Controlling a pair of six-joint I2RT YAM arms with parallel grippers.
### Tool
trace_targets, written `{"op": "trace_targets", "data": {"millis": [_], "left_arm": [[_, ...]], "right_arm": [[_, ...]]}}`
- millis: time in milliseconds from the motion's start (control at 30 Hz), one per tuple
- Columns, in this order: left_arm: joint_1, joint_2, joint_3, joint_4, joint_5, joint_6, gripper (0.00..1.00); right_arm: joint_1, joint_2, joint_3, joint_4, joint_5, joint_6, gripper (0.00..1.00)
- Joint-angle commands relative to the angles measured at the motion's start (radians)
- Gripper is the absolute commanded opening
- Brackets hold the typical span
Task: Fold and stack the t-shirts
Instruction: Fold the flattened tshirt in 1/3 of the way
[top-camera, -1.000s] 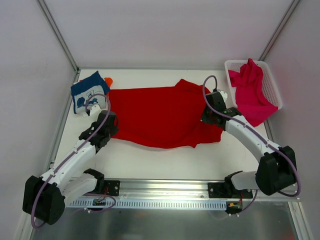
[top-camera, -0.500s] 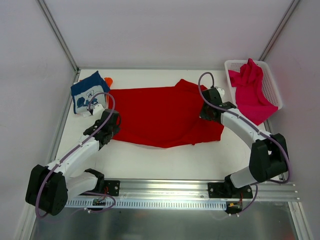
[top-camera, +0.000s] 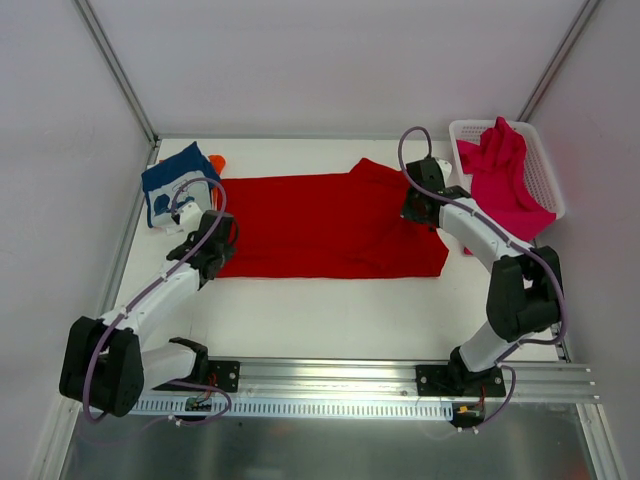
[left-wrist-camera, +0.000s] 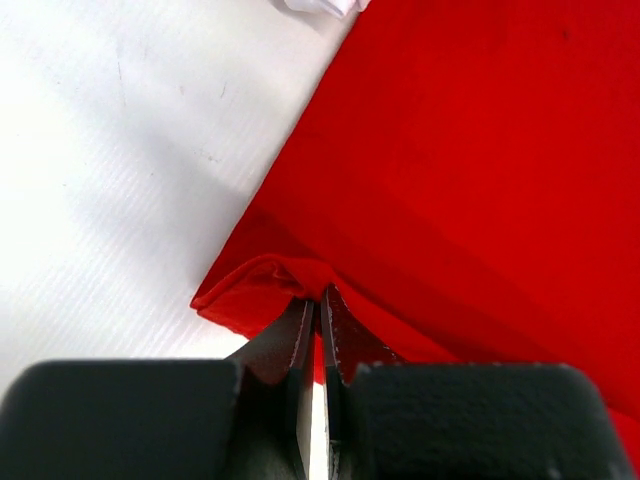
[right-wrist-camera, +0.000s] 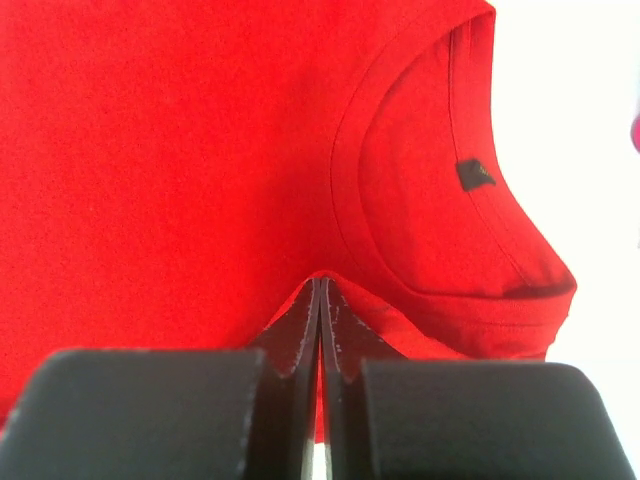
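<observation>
Left arm (top-camera: 150, 300) stretched forward and inward, low over the table (top-camera: 330, 315). Right arm (top-camera: 480, 235) bent, reaching back to the far right. 2 arms, 4 shirts, 1 basket (top-camera: 548, 168). Red shirt (top-camera: 320, 225) spread flat mid-table. Left gripper (left-wrist-camera: 315, 298) clamped on a bunched fold at its left edge, right gripper (right-wrist-camera: 320, 287) clamped on cloth just beside the collar. Navy shirt (top-camera: 172, 185) far left, orange shirt (top-camera: 217, 162) peeking out beside it, pink shirt (top-camera: 498, 175) draped over the basket, all untouched.
</observation>
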Motion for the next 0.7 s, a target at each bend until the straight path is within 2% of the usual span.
{"op": "trace_targets", "data": {"millis": [0,500,667], "left_arm": [[0.021,0.022,0.027,0.03,-0.023,0.009,0.0],[0.061,0.12,0.058,0.078,0.005,0.019,0.0],[0.065,0.172,0.076,0.113,0.046,0.036,0.04]], "right_arm": [[-0.011,0.021,0.052,0.018,0.009,-0.023,0.01],[-0.051,0.087,0.087,0.019,0.019,-0.023,0.0],[-0.068,0.1,0.094,0.018,0.02,-0.024,0.0]]}}
